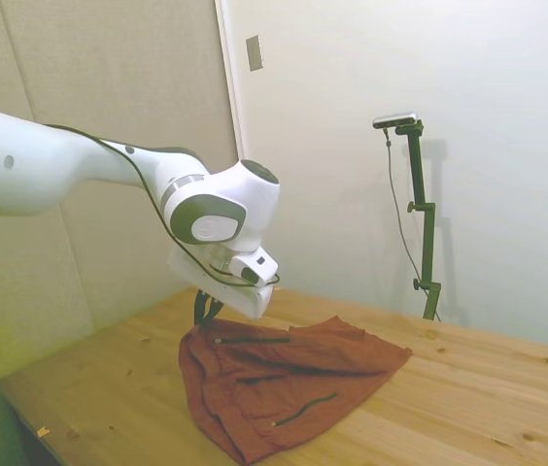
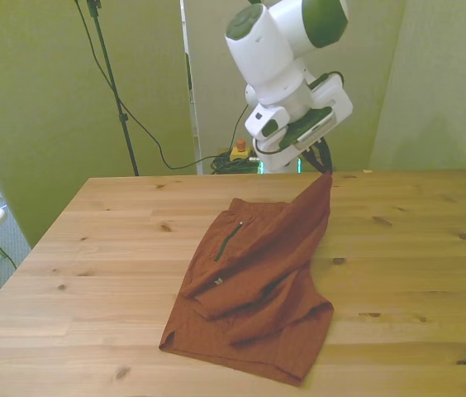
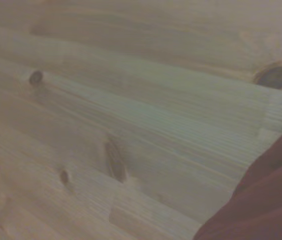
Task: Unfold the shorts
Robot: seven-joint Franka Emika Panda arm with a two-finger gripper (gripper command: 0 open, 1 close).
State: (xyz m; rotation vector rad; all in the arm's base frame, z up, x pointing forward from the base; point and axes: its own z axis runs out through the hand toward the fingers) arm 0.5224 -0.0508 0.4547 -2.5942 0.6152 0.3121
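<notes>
The shorts [image 2: 254, 281] are soft, light, floppy fabric; they drape and crease, no stiffness, nothing fragile; likely a bit of drag on the wooden table [image 2: 92, 248], so we expect the cloth to follow a pull rather than slide freely. Best hold is an edge or corner (hem or waistband), not the middle of the pile. The gripper [image 2: 327, 168] has its fingers pressed together on one corner of the shorts and holds it raised off the table; that corner forms a peak under the fingers. From that peak the cloth slopes down and the rest of the shorts lies crumpled on the table, a dark pocket line [image 2: 228, 241] facing up. Wrist view shows bare wood and a blurred red edge of the shorts only.
</notes>
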